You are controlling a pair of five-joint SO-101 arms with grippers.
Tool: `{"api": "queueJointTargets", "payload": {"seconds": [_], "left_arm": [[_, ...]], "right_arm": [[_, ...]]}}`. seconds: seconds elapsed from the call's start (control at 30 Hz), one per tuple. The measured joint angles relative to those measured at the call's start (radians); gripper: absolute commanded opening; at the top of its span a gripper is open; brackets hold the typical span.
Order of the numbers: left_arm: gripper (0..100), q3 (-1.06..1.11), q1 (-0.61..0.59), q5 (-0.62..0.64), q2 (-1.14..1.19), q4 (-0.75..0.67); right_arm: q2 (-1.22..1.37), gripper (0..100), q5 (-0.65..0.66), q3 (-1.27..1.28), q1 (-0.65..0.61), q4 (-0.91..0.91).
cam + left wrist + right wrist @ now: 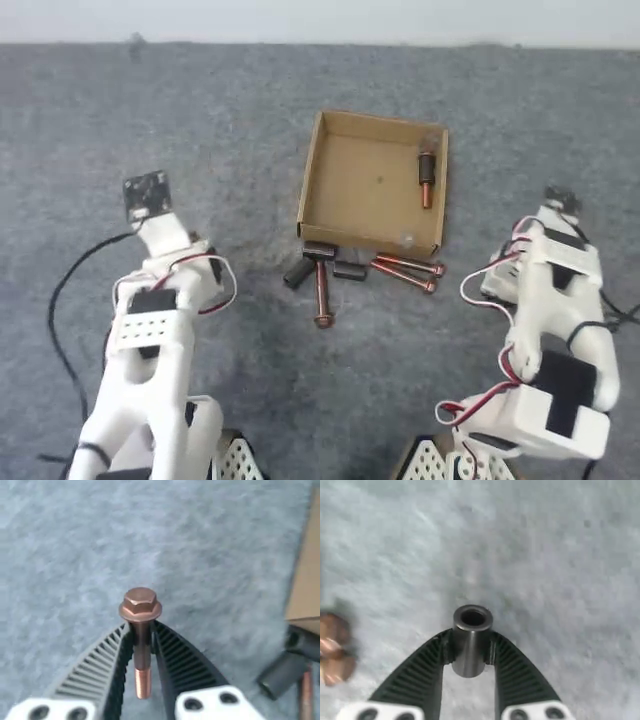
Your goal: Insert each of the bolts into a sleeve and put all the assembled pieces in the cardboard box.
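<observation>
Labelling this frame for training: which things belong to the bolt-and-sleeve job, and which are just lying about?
Job: bolt in left gripper, sleeve in right gripper, loose bolts, loose sleeves, cardboard box, assembled piece inside.
Lying about: black cable, grey carpet.

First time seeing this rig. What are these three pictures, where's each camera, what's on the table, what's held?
Two small white robot arms sit side by side on a grey surface. The high view comes from a fixed camera looking down: left arm, right arm. The other two pictures come from a camera on each wrist, looking along its own gripper. The left gripper is shut on a copper bolt; the right gripper is shut on a dark sleeve. Between the arms stands a cardboard box holding one assembled piece. Beside it, on the arms' side, lie three loose bolts and a few loose sleeves.
</observation>
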Motion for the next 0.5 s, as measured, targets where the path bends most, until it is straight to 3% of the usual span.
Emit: {"api": "queueJointTargets", "payload": {"seconds": [0.5], "left_arm": [[1, 0.061, -0.048, 0.000, -0.015, -0.006]], "right_arm": [[0.014, 0.6, 0.000, 0.002, -0.103, -0.767]]}}
